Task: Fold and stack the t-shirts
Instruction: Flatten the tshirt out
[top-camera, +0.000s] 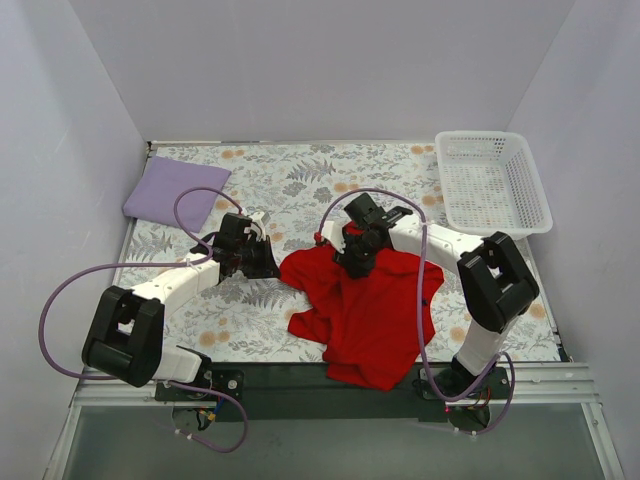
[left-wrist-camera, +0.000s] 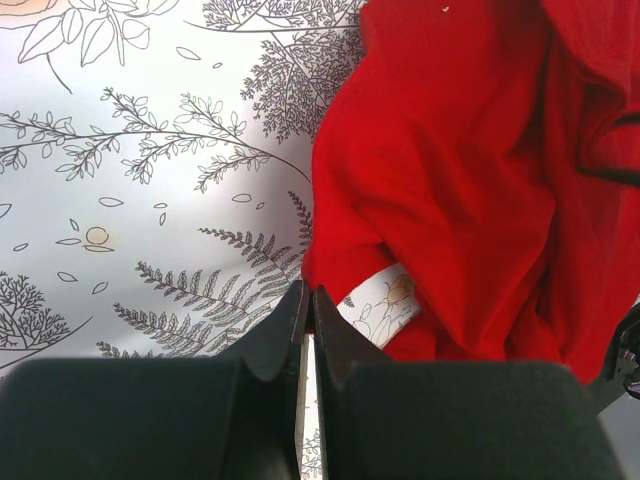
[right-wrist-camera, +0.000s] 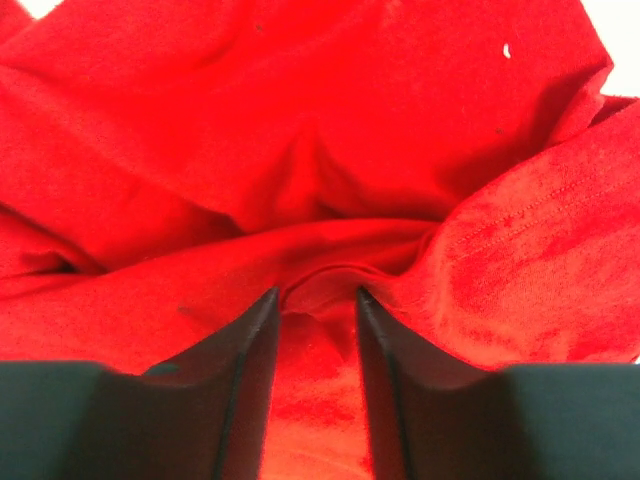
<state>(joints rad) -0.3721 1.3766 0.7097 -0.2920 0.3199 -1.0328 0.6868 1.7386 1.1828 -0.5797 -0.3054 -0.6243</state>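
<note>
Top external is showing the red t-shirt (top-camera: 372, 318) lying nearest the arm bases, crumpled and spread unevenly on the floral cloth (top-camera: 300, 180) that is covering the table. Just beyond the shirt's middle, the right gripper (top-camera: 356, 262) is bearing down on its far part. The left gripper (top-camera: 268, 266) is sitting at its left edge. Farther back, the lavender t-shirt (top-camera: 172, 190) is resting as a flat, tidy rectangle in the far left corner. The white basket (top-camera: 492, 185) is standing in the far right corner.

Judging by that layout, the lavender shirt is looking already folded. The red one is waiting for every fold, and after that for stacking with the lavender one, so roughly half the work seems to be remaining.

Left wrist is giving what the overhead cannot. The left jaws are pressed almost together with only a sliver between them and the red shirt's edge held. The rest of the red cloth is lying just past and to the right of the tips, with a patch of floral print peeking out beneath a raised fold.

Right wrist is showing its jaws partly apart with a ridge of red cloth gathered between them. The wrinkles are converging there, which reads as a pinch. Red is filling that frame, so only the overhead is placing the grasp on the shirt.
</note>
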